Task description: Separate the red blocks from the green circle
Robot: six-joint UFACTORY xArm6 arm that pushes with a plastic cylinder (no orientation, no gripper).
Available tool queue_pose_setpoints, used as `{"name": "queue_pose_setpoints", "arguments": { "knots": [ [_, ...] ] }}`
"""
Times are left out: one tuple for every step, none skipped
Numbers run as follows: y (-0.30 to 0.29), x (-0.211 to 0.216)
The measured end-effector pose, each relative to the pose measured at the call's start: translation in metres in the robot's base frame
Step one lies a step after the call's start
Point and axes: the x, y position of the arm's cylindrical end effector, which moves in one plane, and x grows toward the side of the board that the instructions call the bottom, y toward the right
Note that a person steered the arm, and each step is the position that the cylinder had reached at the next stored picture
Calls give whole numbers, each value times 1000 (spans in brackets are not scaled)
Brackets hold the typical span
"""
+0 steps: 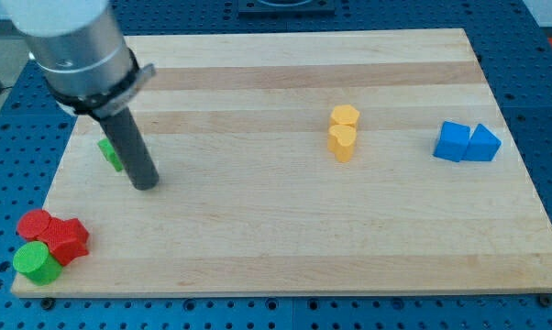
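Observation:
Two red blocks sit at the board's bottom left corner: a round one and a star-like one to its right, touching. The green circle lies just below them, touching both. My tip rests on the board well above and to the right of this cluster, apart from it. A second green block is partly hidden behind the rod, just left of it.
Two yellow blocks stand stacked one above the other in the view at centre right. Two blue blocks touch each other at the right. The wooden board lies on a blue perforated table.

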Motion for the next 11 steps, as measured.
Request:
{"name": "queue_pose_setpoints", "arguments": {
  "knots": [
    [3, -7],
    [-11, -6],
    [1, 34],
    [2, 67],
    [-1, 99],
    [-15, 124],
    [-41, 125],
    [-56, 123],
    [-56, 105],
    [-61, 87],
    [-67, 80]
  ]
}}
